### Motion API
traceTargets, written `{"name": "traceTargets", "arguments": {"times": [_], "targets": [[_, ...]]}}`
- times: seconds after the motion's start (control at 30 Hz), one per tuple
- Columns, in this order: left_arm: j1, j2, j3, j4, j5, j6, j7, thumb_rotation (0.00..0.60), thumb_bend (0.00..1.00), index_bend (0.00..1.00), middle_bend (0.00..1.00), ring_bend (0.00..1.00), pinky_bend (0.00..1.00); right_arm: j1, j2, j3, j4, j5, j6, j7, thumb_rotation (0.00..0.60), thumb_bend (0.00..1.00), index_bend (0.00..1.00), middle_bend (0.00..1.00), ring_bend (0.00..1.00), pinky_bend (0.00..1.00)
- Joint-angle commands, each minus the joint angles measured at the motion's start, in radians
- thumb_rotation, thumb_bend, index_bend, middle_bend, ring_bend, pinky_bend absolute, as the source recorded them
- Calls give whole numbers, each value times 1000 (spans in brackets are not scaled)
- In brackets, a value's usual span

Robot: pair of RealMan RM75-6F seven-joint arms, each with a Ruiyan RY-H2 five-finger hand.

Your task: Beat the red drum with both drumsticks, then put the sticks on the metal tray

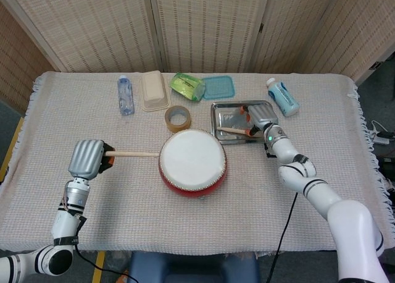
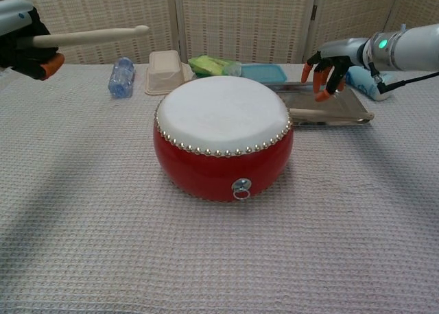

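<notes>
- The remaining drumstick (image 1: 131, 153) was gripped by the left hand (image 1: 86, 159) at its butt end. Its long axis ran about left-right, w/ the tip pointing at the red drum (image 1: 192, 162) and ending just beside the drum's left rim. In the chest view the stick was held up in the air, well above the cloth.
- The metal tray (image 1: 220, 109) lay to the far right of that hand, beyond the drum. So the coming move, I judge, had to carry the stick over or around the drum to reach the tray. The left hand was the far one from the tray; the right was right at it.
- The other stick (image 1: 232, 131) lay already in the tray, approx. along its front edge, tip toward the drum side.
- The right hand (image 2: 328, 62) hovered over the tray's right part, fingers spread and hanging down, holding nothing. It seemed apart from the stick, not touching.
- Drum stood at the centre of the worktop (image 1: 123, 202), which was covered w/ a light woven cloth; the tray was just behind-right of the drum.
- At the back: a water bottle (image 1: 125, 95), a beige box (image 1: 154, 90), a tape roll (image 1: 178, 118), a green packet (image 1: 187, 85), a blue lid (image 1: 218, 87), and a white-blue bottle (image 1: 282, 97) right of the tray.
- Behind the worktop stood woven folding screens (image 1: 203, 23).
</notes>
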Motion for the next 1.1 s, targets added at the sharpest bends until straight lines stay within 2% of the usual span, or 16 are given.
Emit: {"name": "traceTargets", "arguments": {"times": [0.03, 0.17, 0.27, 0.33, 0.43, 0.5, 0.57, 0.83, 1.1], "targets": [[-4, -2, 2, -12, 13, 3, 9, 600, 647, 1000, 1000, 1000, 1000, -89, 218, 13, -321, -59, 153, 28, 600, 189, 316, 386, 265, 484], [-12, -10, 6, -28, 30, 0, 23, 600, 646, 1000, 1000, 1000, 1000, -150, 371, 16, -581, -56, 261, -40, 600, 189, 368, 388, 317, 507], [-23, -19, 6, -33, 25, -8, 46, 600, 646, 1000, 1000, 1000, 1000, -185, 450, 27, -739, -26, 328, -90, 600, 189, 508, 464, 377, 549], [-28, -24, 5, -36, 21, -9, 57, 600, 647, 1000, 1000, 1000, 1000, -196, 477, 30, -795, -10, 347, -107, 600, 189, 555, 500, 396, 559], [-31, -28, 4, -40, 17, -10, 68, 600, 647, 1000, 1000, 1000, 1000, -203, 499, 32, -841, 9, 359, -123, 600, 189, 556, 506, 400, 563], [-50, -43, 5, -59, 14, -8, 119, 600, 646, 1000, 1000, 1000, 1000, -222, 560, 53, -990, 33, 386, -115, 600, 188, 532, 507, 400, 564], [-62, -58, 0, -75, -6, 2, 166, 600, 646, 1000, 1000, 1000, 1000, -226, 599, 59, -1074, 62, 391, -128, 600, 187, 510, 507, 400, 567], [-101, -103, -3, -102, -48, 38, 305, 600, 647, 1000, 1000, 1000, 1000, -172, 618, 64, -1229, 165, 391, -204, 600, 177, 444, 507, 373, 568], [-139, -141, -14, -121, -113, 83, 435, 600, 646, 1000, 1000, 1000, 1000, -59, 544, 29, -1290, 335, 445, -391, 600, 168, 406, 507, 363, 568]]}}
